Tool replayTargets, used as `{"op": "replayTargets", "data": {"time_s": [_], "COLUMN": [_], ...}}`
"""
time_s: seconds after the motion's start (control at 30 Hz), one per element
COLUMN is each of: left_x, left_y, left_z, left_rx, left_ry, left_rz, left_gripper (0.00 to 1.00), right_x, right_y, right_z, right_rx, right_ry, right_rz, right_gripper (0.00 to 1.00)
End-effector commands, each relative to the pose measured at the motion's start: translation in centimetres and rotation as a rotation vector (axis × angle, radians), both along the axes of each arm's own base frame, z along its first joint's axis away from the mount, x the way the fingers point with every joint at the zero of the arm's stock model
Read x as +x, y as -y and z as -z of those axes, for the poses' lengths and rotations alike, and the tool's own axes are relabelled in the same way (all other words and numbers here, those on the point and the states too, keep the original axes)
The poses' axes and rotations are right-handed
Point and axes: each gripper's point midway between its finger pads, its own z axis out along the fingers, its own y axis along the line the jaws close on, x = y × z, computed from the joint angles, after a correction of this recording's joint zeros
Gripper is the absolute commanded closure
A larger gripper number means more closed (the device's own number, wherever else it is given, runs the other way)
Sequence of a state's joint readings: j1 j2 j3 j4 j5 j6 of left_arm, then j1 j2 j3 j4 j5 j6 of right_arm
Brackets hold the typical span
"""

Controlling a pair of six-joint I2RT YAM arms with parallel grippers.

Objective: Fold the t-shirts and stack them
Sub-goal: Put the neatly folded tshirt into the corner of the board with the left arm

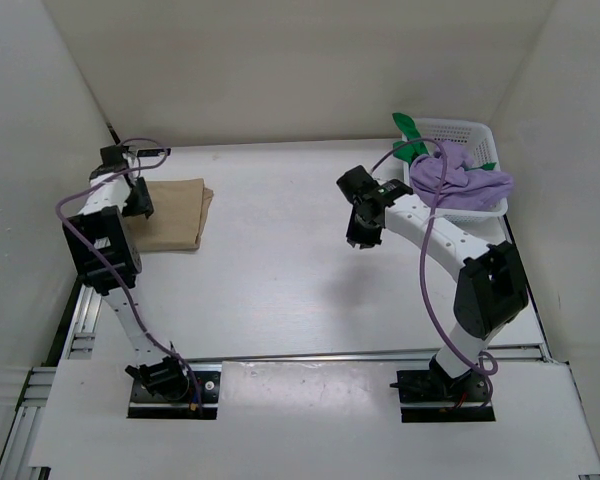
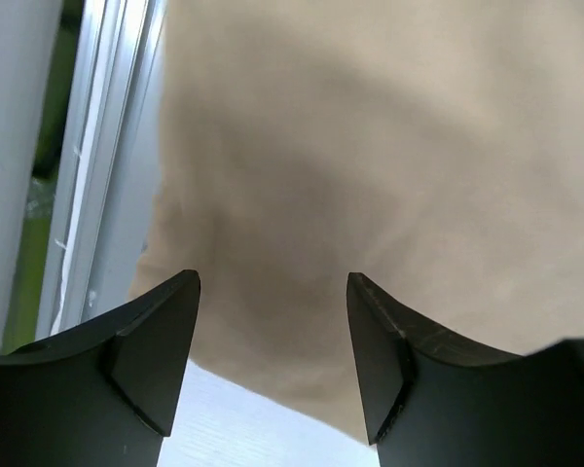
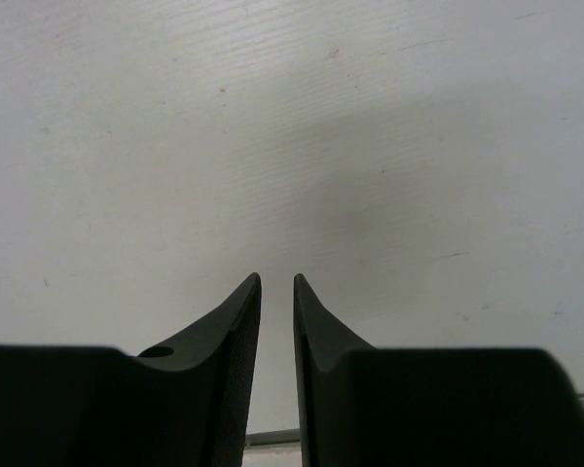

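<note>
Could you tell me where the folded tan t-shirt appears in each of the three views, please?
Top external: the tan t-shirt lies folded at the table's far left, under the left pincer.
Left wrist: it fills most of the frame, above and between the open fingers.
Right wrist: not in it; only bare table shows.
Shared landmark: the white table.

Left hand (image 2: 273, 292) fingers spread apart, empty. Right hand (image 3: 276, 292) fingers nearly together, narrow gap, empty.
</note>
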State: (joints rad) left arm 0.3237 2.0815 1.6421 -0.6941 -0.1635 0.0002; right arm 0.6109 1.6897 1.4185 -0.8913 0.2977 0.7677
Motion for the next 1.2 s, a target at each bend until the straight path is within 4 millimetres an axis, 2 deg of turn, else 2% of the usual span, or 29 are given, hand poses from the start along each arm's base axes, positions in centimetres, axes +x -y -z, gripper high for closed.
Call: {"op": "replayTargets", "data": {"time_s": [0.0,0.1,0.13,0.2,0.27,0.37,0.43,0.53,0.63,0.67,0.7,0.73,0.77,0.83,0.87,0.9,0.93,0.97,1.03,1.07,1.1,1.13,1.17], "left_x": [2.1,2.1,1.9,1.8,1.6,-0.3,-1.3,-1.1,1.1,1.6,3.7,4.3,6.6,8.1,8.5,10.7,11.6,12.5,15.2,15.7,16.4,17.1,17.3], "left_y": [0.2,2.1,3.6,5.0,5.6,5.7,6.2,6.8,6.6,6.5,6.1,5.7,5.2,4.7,4.4,4.4,4.0,3.9,3.5,3.2,3.7,4.2,3.7], "left_z": [-5.3,-5.2,-4.7,-4.0,-2.1,1.7,3.3,4.5,5.3,6.6,5.7,7.3,6.2,6.7,8.4,7.2,7.2,7.4,7.9,8.2,9.3,9.1,8.8], "left_rx": [0.158,0.177,0.172,0.123,0.105,0.087,0.041,0.004,-0.006,-0.01,0.0,0.012,0.033,0.046,0.05,0.072,0.088,0.092,0.131,0.145,0.154,0.157,0.18], "left_ry": [0.139,0.142,0.128,0.127,0.086,-0.037,-0.083,-0.096,-0.086,-0.103,-0.062,-0.085,-0.034,-0.026,-0.046,0.008,0.022,0.039,0.087,0.095,0.1,0.121,0.132], "left_rz": [-0.008,0.023,0.053,0.093,0.109,0.11,0.12,0.136,0.141,0.141,0.141,0.133,0.128,0.122,0.119,0.121,0.114,0.113,0.104,0.096,0.103,0.111,0.097], "left_gripper": [0.27,0.27,0.27,0.32,0.44,0.58,0.6,0.6,0.6,0.6,0.58,0.58,0.58,0.57,0.57,0.55,0.55,0.54,0.51,0.51,0.5,0.5,0.5], "right_x": [-0.6,-0.9,-1.3,-1.5,-1.5,-1.5,-1.5,-1.5,-0.9,-0.6,-0.1,0.0,0.7,1.3,1.9,2.4,2.9,3.2,3.6,4.0,4.2,4.7,4.5], "right_y": [-1.0,-1.5,-1.2,-1.5,-1.5,-1.5,-1.5,-1.5,-1.7,-1.9,-2.3,-2.3,-2.2,-2.5,-2.5,-2.4,-2.3,-2.5,-2.2,-2.1,-1.7,-1.5,-1.4], "right_z": [-1.2,-1.2,-0.8,-0.8,-0.8,-1.2,-1.2,-1.2,-0.6,-0.6,-0.6,-0.1,-0.1,-0.7,-0.2,-0.2,-0.5,0.1,0.3,0.5,0.8,0.4,0.9], "right_rx": [0.029,0.039,0.029,0.029,0.032,0.038,0.038,0.038,0.013,0.013,0.007,-0.011,-0.017,-0.025,-0.031,-0.033,-0.035,-0.042,-0.05,-0.051,-0.056,-0.047,-0.059], "right_ry": [0.01,0.005,-0.01,-0.01,-0.01,-0.003,-0.003,-0.003,-0.01,-0.008,-0.011,-0.03,-0.021,-0.018,-0.027,-0.025,-0.021,-0.031,-0.039,-0.052,-0.06,-0.048,-0.067], "right_rz": [-0.026,-0.032,-0.032,-0.041,-0.033,-0.033,-0.033,-0.033,-0.05,-0.051,-0.06,-0.07,-0.057,-0.08,-0.071,-0.071,-0.073,-0.074,-0.071,-0.072,-0.062,-0.051,-0.051], "right_gripper": [0.76,0.76,0.76,0.76,0.76,0.75,0.75,0.75,0.75,0.75,0.75,0.75,0.73,0.73,0.73,0.73,0.73,0.73,0.73,0.73,0.73,0.73,0.73]}}
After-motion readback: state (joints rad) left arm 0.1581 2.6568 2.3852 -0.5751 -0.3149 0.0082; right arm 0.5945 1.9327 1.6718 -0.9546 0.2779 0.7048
